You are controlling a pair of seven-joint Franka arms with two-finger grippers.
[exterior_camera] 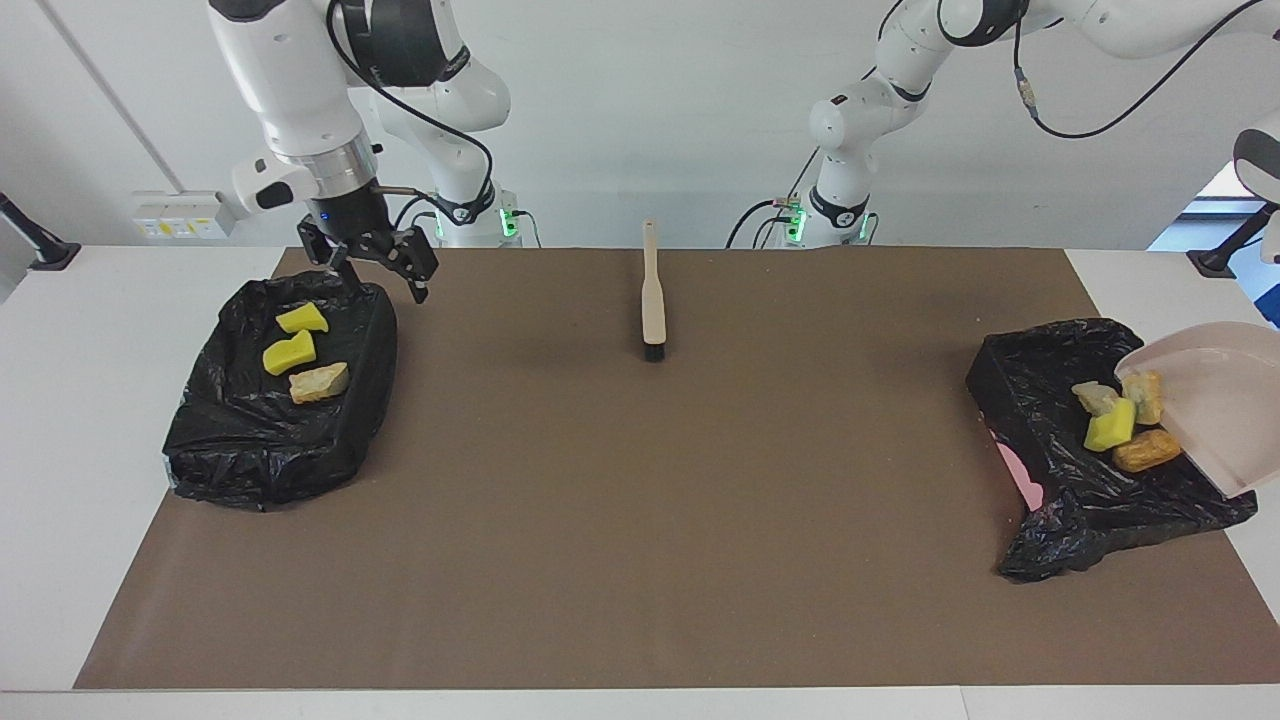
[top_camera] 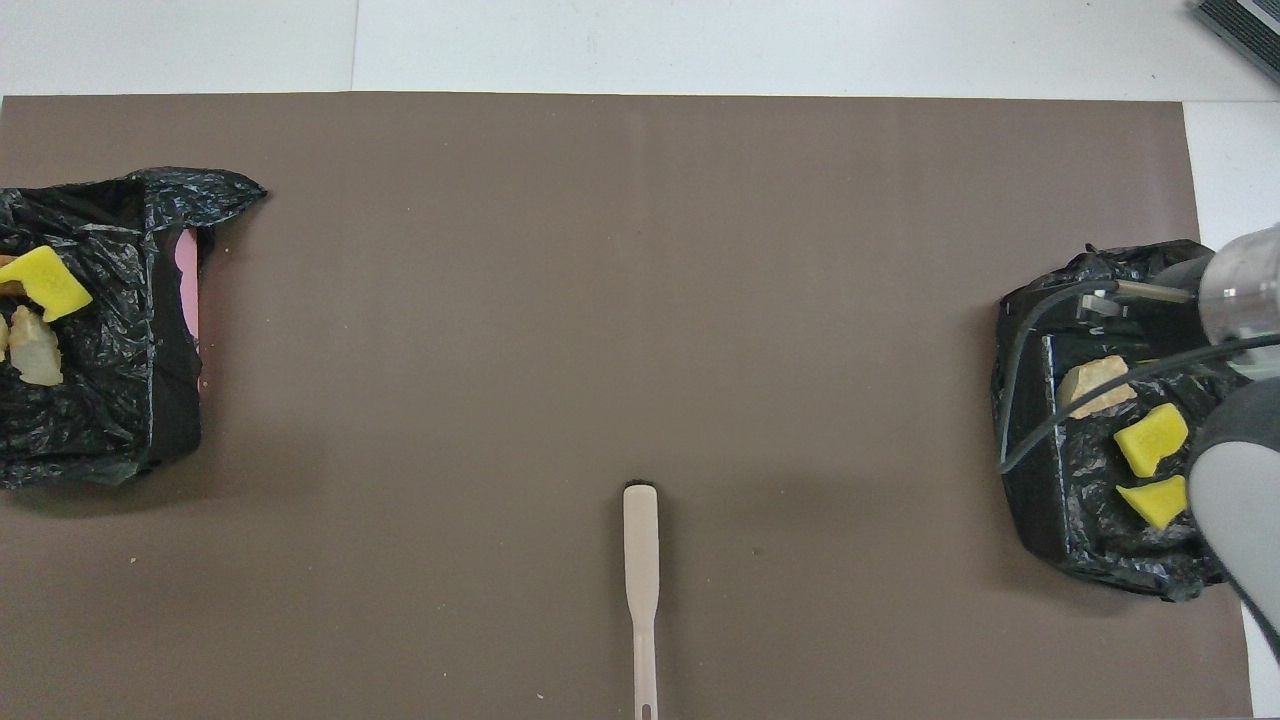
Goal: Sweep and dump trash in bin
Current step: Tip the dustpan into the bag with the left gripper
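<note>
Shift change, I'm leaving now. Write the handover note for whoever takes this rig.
Right claw: open, empty, in the air over the rim of the bin at the right arm's end.
Left claw: out of frame, shut, evidently on the dustpan, which is tipped over the bin at the left arm's end.
Trash: four pieces at the dustpan's lip, dropping into that bin; three pieces lie in the other bin.
Brush: flat on the mat, near the robots.
Done: sweeping, it seems.
Left: finish the dump, set the dustpan down.
</note>
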